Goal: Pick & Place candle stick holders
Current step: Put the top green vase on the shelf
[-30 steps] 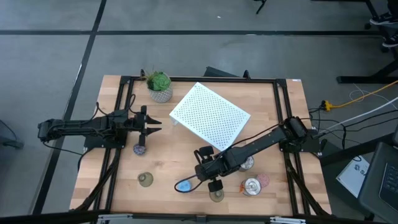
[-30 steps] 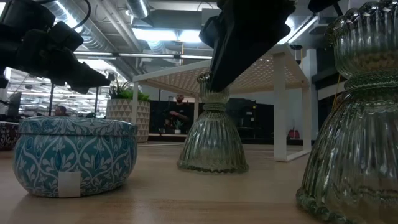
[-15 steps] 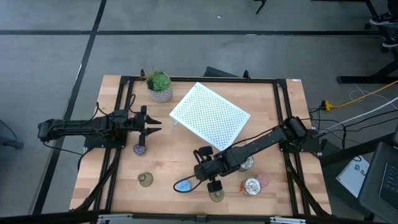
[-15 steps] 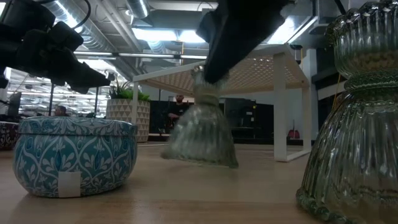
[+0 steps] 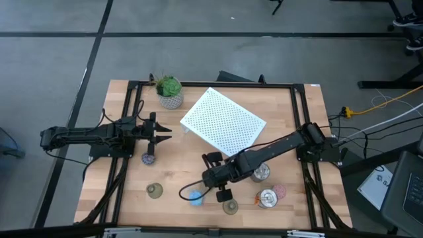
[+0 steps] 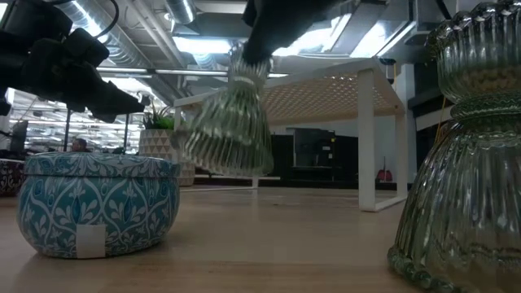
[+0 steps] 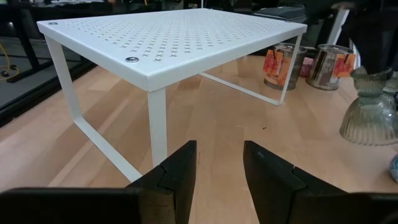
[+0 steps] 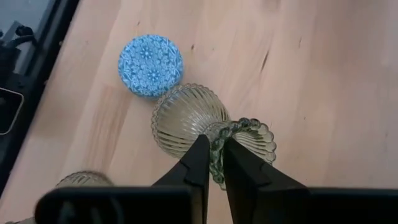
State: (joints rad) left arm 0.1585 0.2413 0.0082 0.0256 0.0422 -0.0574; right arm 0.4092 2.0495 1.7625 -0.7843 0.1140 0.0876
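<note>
I have the olive-green bell-shaped holder [image 6: 228, 122] off the table now: a second ago it stood on the wood under my right gripper [image 8: 211, 163], and now it hangs tilted in the air, pinched by its scalloped rim with the fingers closed tight on the glass. In the high view the right arm has barely shifted, so the pick is done and the carry has barely begun.

Below the lifted piece sits the blue patterned holder [image 8: 150, 65], just beside my path; a second green holder [image 5: 230, 207] stands near the front edge, and a third [image 5: 156, 192] further left. The two silver holders [image 5: 267, 198] and the pink one [image 5: 280, 191] sit close together to the right.

The white perforated stand [image 5: 223, 123] lies behind the arm, with open wood in front of it. My left gripper [image 7: 217, 165] waits at the left side, jaws partly open and holding nothing; the purple holder [image 5: 149, 158] seems to sit right below it, though I can't judge the gap.
</note>
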